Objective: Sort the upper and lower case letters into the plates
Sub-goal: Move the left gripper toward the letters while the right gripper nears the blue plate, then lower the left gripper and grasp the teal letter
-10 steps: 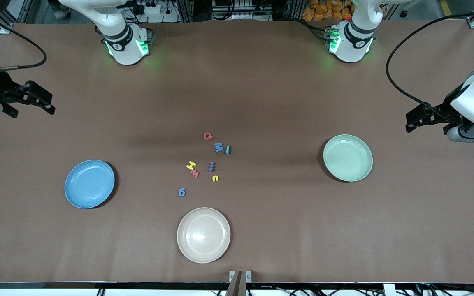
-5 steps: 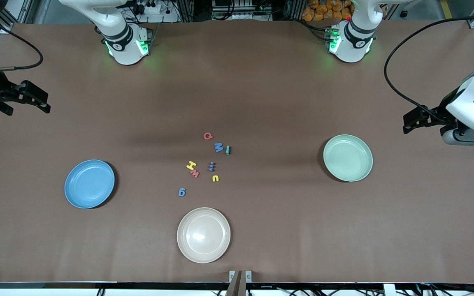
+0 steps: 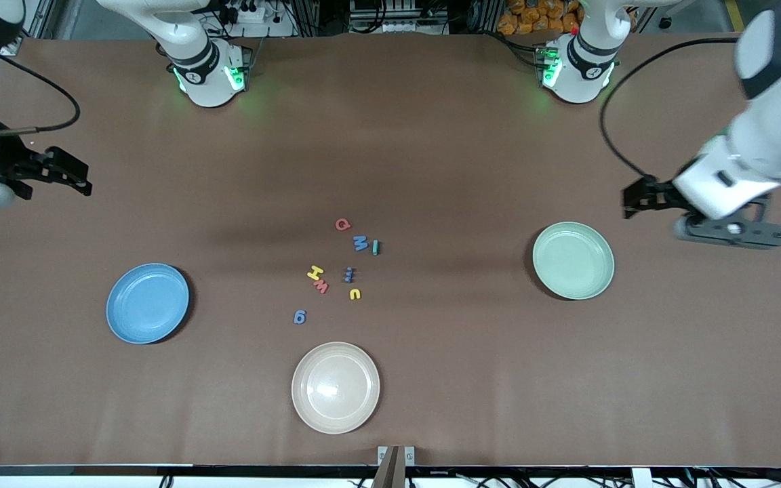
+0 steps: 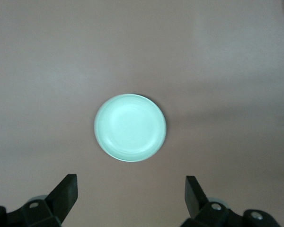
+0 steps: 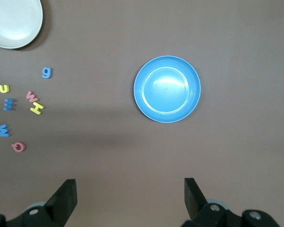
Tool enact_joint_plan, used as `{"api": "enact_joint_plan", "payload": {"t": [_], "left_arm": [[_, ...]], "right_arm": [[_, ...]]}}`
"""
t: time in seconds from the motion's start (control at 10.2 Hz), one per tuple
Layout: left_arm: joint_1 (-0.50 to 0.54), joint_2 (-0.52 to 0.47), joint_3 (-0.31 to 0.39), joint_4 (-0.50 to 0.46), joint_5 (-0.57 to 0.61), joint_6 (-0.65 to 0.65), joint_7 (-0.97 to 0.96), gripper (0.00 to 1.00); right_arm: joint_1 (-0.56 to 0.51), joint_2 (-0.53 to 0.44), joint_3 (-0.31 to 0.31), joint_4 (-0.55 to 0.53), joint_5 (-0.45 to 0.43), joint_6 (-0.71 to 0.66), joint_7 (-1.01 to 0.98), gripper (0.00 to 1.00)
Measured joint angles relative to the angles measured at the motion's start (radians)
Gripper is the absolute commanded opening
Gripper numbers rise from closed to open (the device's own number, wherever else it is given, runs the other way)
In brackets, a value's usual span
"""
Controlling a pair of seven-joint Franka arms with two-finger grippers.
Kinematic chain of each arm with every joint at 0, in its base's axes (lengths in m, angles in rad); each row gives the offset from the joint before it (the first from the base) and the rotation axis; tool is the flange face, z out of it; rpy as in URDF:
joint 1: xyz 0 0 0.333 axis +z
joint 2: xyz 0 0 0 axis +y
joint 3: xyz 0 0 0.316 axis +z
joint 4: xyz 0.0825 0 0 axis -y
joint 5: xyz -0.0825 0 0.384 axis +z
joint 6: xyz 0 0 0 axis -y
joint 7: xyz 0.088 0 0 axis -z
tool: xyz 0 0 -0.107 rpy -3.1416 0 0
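Several tiny letters lie in a loose cluster mid-table: a red Q (image 3: pixel 342 224), blue M (image 3: pixel 361 242), teal l (image 3: pixel 375 247), yellow H (image 3: pixel 314 273), red w (image 3: pixel 321 287), yellow u (image 3: pixel 355 294) and blue g (image 3: pixel 299 316). The blue plate (image 3: pixel 147 303) sits toward the right arm's end, the mint green plate (image 3: pixel 573 260) toward the left arm's end, both bare. My left gripper (image 3: pixel 634 200) hangs open over bare table beside the mint plate (image 4: pixel 130 127). My right gripper (image 3: pixel 75 177) hangs open over bare table beside the blue plate (image 5: pixel 167 89).
A beige plate (image 3: pixel 335 387) lies nearer the front camera than the letters, with nothing in it. The two arm bases (image 3: pixel 209 74) stand along the table's back edge. Brown tabletop stretches between the plates and the letter cluster.
The left arm has swung in from the table's end toward the mint plate. The right gripper has shifted only slightly. Letters and plates have not moved.
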Motion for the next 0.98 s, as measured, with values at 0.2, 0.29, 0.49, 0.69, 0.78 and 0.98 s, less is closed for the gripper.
{"api": "enact_joint_plan", "payload": {"t": [0.2, 0.29, 0.49, 0.69, 0.78, 0.98], "left_arm": [[-0.111, 0.081, -0.016, -0.004, 0.000, 0.074, -0.123, 1.00], [-0.159, 0.128, -0.017, -0.005, 0.000, 0.141, -0.158, 1.00], [-0.218, 0.223, -0.019, -0.007, 0.000, 0.315, -0.210, 1.00], [-0.299, 0.317, -0.019, -0.009, 0.000, 0.491, -0.291, 1.00], [-0.349, 0.366, -0.017, -0.009, 0.009, 0.572, -0.340, 1.00], [-0.424, 0.450, -0.014, -0.009, 0.081, 0.687, -0.393, 1.00]], "right_arm": [[0.000, 0.070, 0.001, -0.002, 0.000, 0.051, 0.000, 1.00], [-0.001, 0.126, 0.001, -0.002, 0.001, 0.100, 0.000, 1.00], [0.000, 0.229, 0.001, 0.010, 0.001, 0.179, 0.000, 1.00], [0.000, 0.296, 0.002, 0.036, 0.016, 0.206, 0.000, 1.00], [0.000, 0.324, 0.003, 0.044, 0.022, 0.216, 0.000, 1.00], [0.000, 0.381, 0.003, 0.051, 0.024, 0.266, 0.000, 1.00]]}}
